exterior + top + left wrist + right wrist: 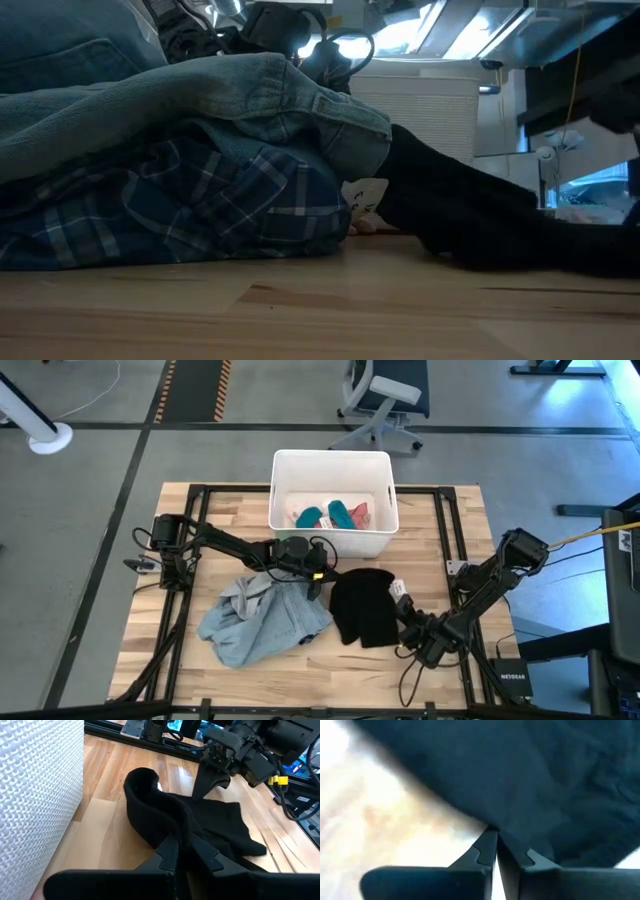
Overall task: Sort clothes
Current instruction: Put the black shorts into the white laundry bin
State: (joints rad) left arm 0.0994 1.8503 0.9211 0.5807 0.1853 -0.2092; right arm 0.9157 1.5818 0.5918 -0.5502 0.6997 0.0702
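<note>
Dark and soft, the black garment fills the view past my right end effector, whose fingers are pressed together on the garment's edge at the near right of the desk. Seen from above, this piece lies crumpled in a rough rectangle, a white label showing at its right edge.

At the back stands the white plastic bin, rectangular with a finely textured wall; teal pieces and a pink piece lie bunched in it.

To the garment's left sits the grey-blue shirt, heavy denim-like cloth rumpled in a mound, with the blue-and-white plaid shirt folded under it.

My left end effector hangs between shirt and black garment, fingers pressed together, pinching the black fabric.
</note>
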